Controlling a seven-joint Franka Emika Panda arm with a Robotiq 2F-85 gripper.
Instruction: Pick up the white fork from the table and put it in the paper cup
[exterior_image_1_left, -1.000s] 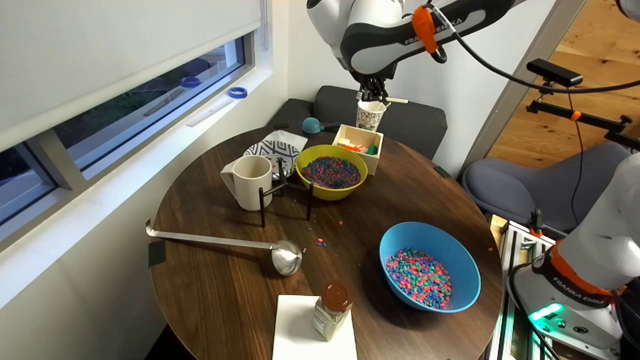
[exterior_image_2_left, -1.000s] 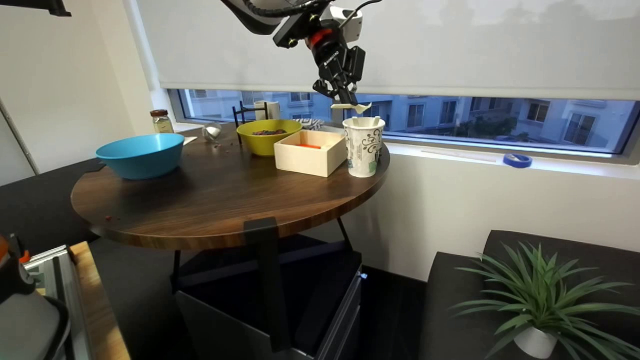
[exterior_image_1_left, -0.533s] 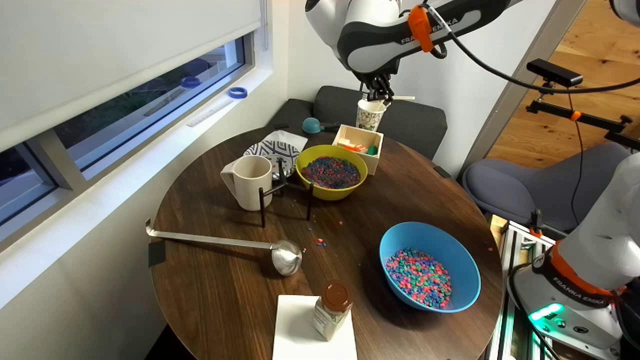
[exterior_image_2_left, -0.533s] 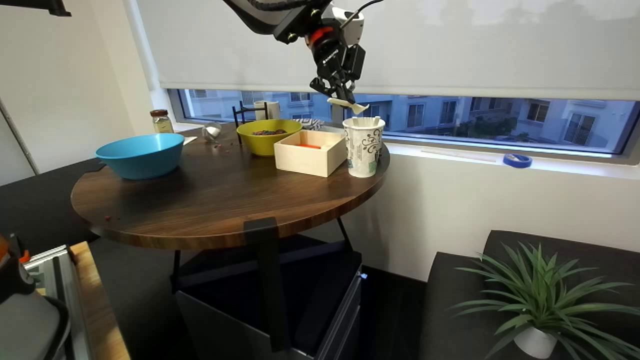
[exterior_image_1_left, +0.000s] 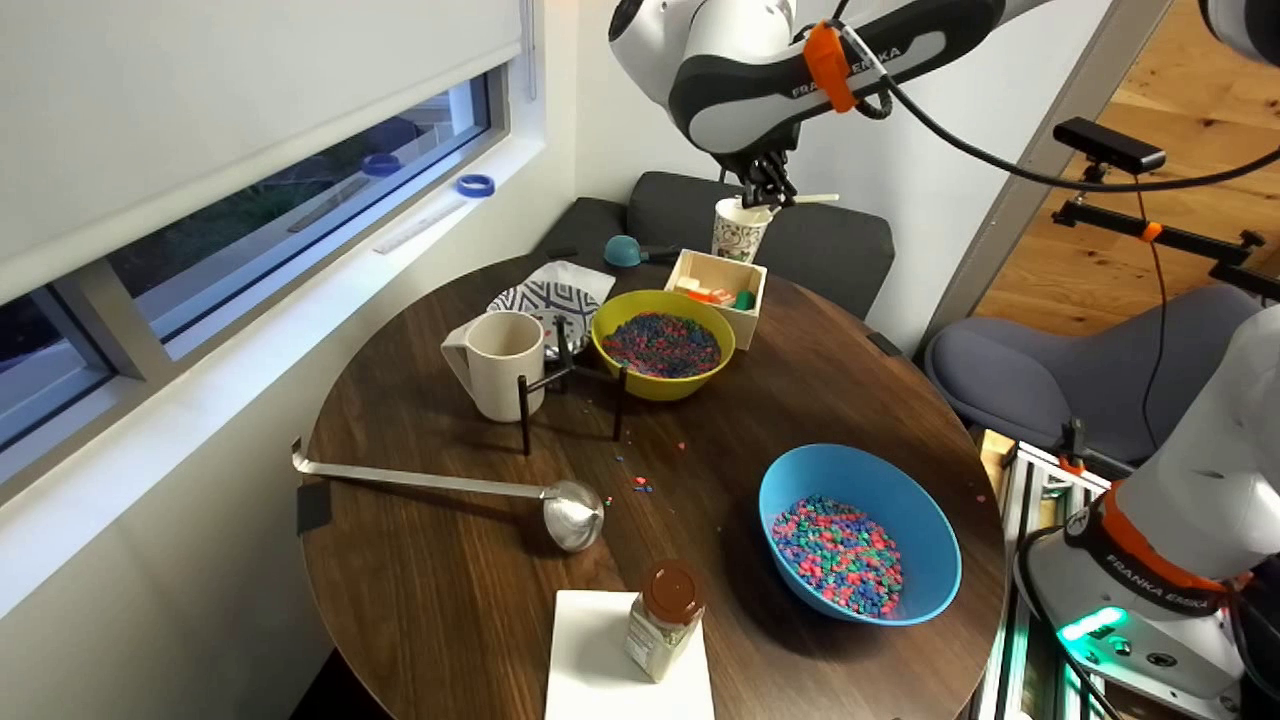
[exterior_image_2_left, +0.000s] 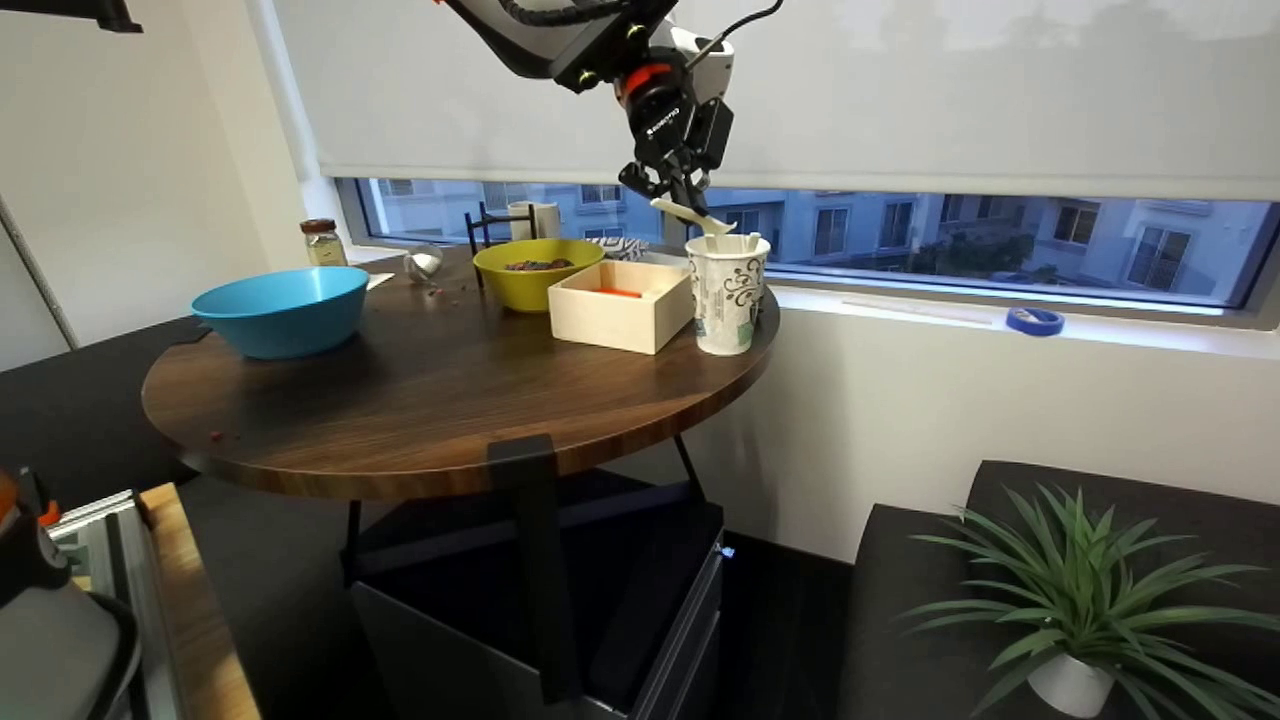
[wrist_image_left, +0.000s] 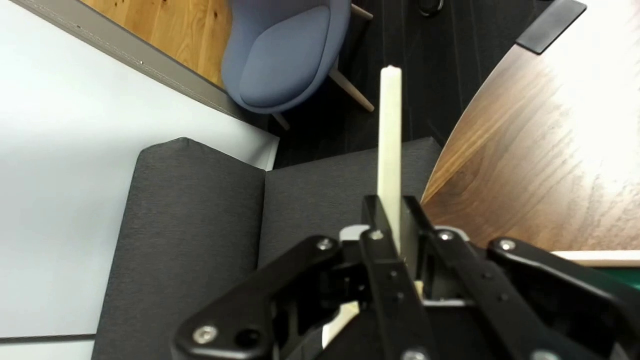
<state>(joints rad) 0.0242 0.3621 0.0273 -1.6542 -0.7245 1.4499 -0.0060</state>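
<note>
My gripper (exterior_image_2_left: 690, 203) is shut on the white fork (exterior_image_2_left: 680, 212). It also shows in the other exterior picture (exterior_image_1_left: 768, 192) and in the wrist view (wrist_image_left: 392, 212). The fork's handle sticks out past the fingers in the wrist view (wrist_image_left: 390, 130) and in an exterior view (exterior_image_1_left: 818, 199). The fork is tilted, tine end lower, just above the paper cup's rim. The paper cup (exterior_image_2_left: 727, 300) stands upright near the edge of the table (exterior_image_2_left: 430, 400); it also shows here (exterior_image_1_left: 740, 235). Pale tips of other things show at its rim. Its inside is hidden.
A wooden box (exterior_image_2_left: 605, 318) stands beside the cup. A yellow bowl (exterior_image_1_left: 663, 385), cream mug (exterior_image_1_left: 505, 370), black stand (exterior_image_1_left: 570, 370), patterned bowl (exterior_image_1_left: 545, 300) and blue scoop (exterior_image_1_left: 622, 251) are nearby. A ladle (exterior_image_1_left: 572, 515), blue bowl (exterior_image_1_left: 925, 530) and jar (exterior_image_1_left: 665, 625) stand farther off.
The fork has tilted: its handle end rose and its tine end dropped toward the cup's rim. My gripper has shifted slightly. The fork stays held; the cup has not moved.
</note>
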